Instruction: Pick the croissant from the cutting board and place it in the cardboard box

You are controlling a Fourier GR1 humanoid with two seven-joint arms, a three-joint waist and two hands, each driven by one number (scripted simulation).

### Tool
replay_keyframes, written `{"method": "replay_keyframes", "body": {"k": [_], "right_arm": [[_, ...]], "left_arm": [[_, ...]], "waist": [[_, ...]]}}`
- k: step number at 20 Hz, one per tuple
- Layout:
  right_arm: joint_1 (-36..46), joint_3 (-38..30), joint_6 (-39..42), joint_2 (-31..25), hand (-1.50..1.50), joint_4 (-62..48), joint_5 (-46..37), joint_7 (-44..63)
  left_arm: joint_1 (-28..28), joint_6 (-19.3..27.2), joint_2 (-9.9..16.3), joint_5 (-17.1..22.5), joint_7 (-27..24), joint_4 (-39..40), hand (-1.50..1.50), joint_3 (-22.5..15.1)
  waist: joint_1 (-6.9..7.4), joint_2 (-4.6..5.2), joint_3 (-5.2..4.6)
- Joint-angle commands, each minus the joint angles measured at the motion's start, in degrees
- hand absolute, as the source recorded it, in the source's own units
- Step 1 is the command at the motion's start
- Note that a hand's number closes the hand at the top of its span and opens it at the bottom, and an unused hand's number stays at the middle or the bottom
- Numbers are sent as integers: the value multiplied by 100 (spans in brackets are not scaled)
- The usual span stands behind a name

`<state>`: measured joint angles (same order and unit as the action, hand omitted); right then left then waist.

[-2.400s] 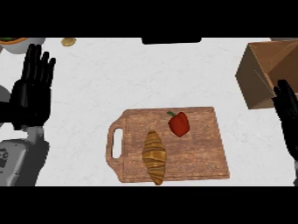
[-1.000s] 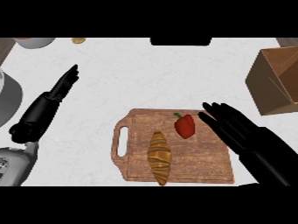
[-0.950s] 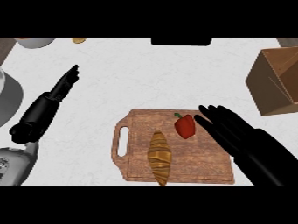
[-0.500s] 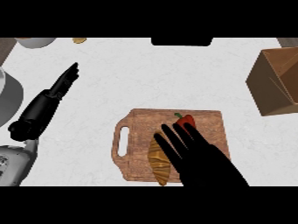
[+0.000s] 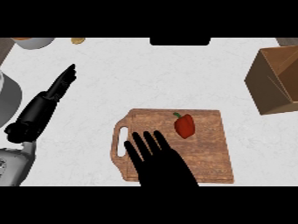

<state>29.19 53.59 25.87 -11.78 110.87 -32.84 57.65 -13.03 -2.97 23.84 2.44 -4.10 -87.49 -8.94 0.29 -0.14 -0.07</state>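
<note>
Over the cutting board point(image 5: 206, 148), the flat, straight-fingered right hand point(image 5: 161, 164) hides the croissant.

The right hand point(image 5: 159, 162) came in from the bottom edge and lay flat, palm down, fingers point(image 5: 146, 142) straight and a bit spread, pointing up and slightly left. Nothing was curled. The left hand point(image 5: 46, 98) was way over on the left side, seen edge-on, its fingers straight and together, aimed up and to the right. Its grey forearm point(image 5: 6, 164) ran down to the lower left corner.
</note>
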Motion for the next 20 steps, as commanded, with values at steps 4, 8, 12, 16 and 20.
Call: {"method": "replay_keyframes", "body": {"k": [4,8,12,16,20], "right_arm": [[31,-30,362,381,-150,-706,-585,489],[-373,107,441,466,-150,-417,-1045,558],[-339,277,215,906,-150,-1305,-1533,153],[-397,-78,288,764,-150,-1593,-1744,-206],[-630,-84,262,945,-150,-1849,-2125,-423]], "left_arm": [[102,-49,-106,-104,84,-214,0,35],[46,-74,-283,-302,-215,226,0,49],[-169,-160,-388,-304,-104,292,0,143],[-83,-158,-341,-387,28,45,0,282],[-39,-332,-447,-420,153,-11,0,312]], "waist": [[-18,6,5],[-63,7,5],[-44,14,5],[-23,12,6],[-26,9,7]]}}
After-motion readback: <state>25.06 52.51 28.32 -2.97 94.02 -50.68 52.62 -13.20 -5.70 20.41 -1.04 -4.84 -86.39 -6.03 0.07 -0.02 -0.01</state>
